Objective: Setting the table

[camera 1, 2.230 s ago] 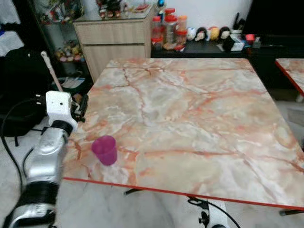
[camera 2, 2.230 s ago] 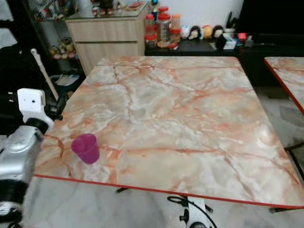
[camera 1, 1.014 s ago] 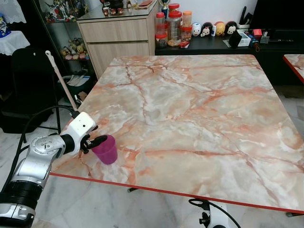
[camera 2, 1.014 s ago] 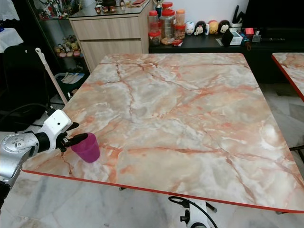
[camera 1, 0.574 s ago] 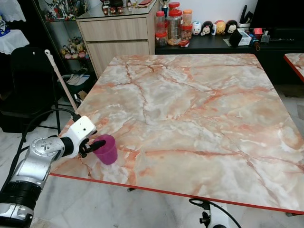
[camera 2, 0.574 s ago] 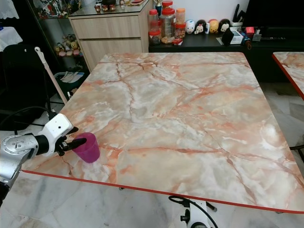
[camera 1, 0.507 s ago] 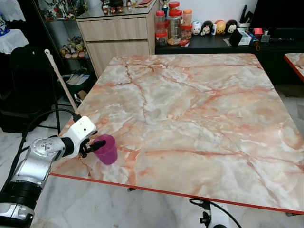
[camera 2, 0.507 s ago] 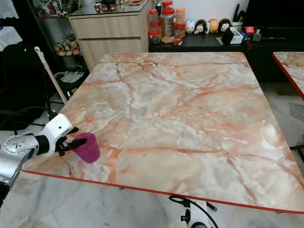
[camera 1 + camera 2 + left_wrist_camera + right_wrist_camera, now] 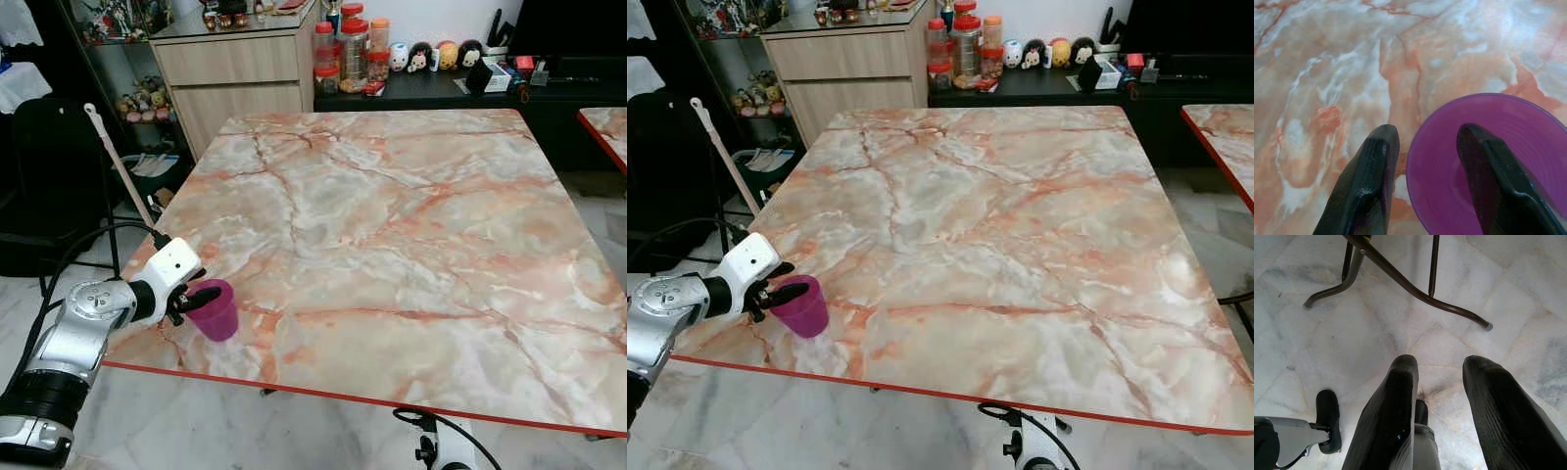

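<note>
Purple cup (image 9: pixel 215 309) upright near tabletop (image 9: pixel 392 215) front-left corner. Left end effector (image 9: pixel 1422 147), raised clear 2.2 s ago, now straddles rim, fingers apart, unclamped. Judgement: grasp imminent. Right end effector (image 9: pixel 1440 382) idle, apart.

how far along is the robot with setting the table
Early on. Done: one purple cup stands upright near the table's front left corner. In hand: the left gripper straddles the cup's rim, one finger inside and one outside, not closed on it. Left: no other tableware is on the marble top, and the right gripper hangs idle over the floor.
</note>
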Motion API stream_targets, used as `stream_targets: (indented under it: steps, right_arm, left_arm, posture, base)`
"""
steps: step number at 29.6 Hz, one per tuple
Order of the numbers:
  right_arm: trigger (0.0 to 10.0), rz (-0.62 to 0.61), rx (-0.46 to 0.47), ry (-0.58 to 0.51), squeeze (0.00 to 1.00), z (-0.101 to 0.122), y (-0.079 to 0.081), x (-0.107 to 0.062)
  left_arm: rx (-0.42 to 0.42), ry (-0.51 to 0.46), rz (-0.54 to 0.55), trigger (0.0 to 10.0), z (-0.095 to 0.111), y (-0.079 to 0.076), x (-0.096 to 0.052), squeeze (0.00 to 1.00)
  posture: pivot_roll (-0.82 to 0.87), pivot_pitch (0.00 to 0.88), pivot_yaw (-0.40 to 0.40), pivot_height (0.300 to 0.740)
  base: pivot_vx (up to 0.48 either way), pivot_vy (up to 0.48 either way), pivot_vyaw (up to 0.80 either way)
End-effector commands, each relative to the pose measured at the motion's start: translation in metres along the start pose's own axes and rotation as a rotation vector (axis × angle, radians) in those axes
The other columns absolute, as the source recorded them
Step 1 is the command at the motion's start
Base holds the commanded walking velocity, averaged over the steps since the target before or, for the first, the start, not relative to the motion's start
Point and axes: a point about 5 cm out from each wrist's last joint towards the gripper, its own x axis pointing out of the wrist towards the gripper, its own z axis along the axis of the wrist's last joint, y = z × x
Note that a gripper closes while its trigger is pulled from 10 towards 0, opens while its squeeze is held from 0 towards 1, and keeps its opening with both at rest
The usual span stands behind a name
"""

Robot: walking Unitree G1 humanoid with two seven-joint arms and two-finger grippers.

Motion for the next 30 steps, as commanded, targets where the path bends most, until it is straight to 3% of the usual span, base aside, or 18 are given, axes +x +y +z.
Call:
stream_targets:
  steps: [1,14,15,16,30]
  right_arm:
    - [10.0,0.002,0.018,0.001,0.00,-0.0006,0.0028,-0.0002]
    - [10.0,0.000,0.021,0.000,0.00,-0.0007,0.0024,-0.0002]
    - [10.0,0.000,0.022,0.001,0.00,-0.0008,0.0024,-0.0003]
    - [10.0,-0.001,0.022,0.001,0.00,-0.0009,0.0024,-0.0003]
    - [10.0,-0.005,0.025,0.006,0.00,-0.0022,0.0009,-0.0005]
  left_arm:
    - [0.021,0.026,-0.007,9.7,-0.0015,0.0023,-0.0036,0.00]
    - [0.028,0.049,-0.041,10.0,-0.0041,0.0004,-0.0029,0.00]
    - [0.027,0.050,-0.043,8.5,-0.0042,0.0006,-0.0032,0.00]
    - [0.023,0.048,-0.044,0.1,-0.0043,0.0009,-0.0036,0.00]
    - [0.020,0.053,-0.044,0.0,-0.0054,0.0026,-0.0070,0.00]
  posture:
    - [0.06,0.000,0.089,0.740]
    - [0.06,0.000,0.091,0.740]
    - [0.06,0.000,0.091,0.740]
    - [0.06,0.000,0.091,0.740]
    - [0.06,0.000,0.089,0.740]
  base:
    - [0.000,0.000,0.00]
    - [0.000,0.000,0.00]
    - [0.000,0.000,0.00]
    - [0.000,0.000,0.00]
    - [0.000,0.000,0.00]
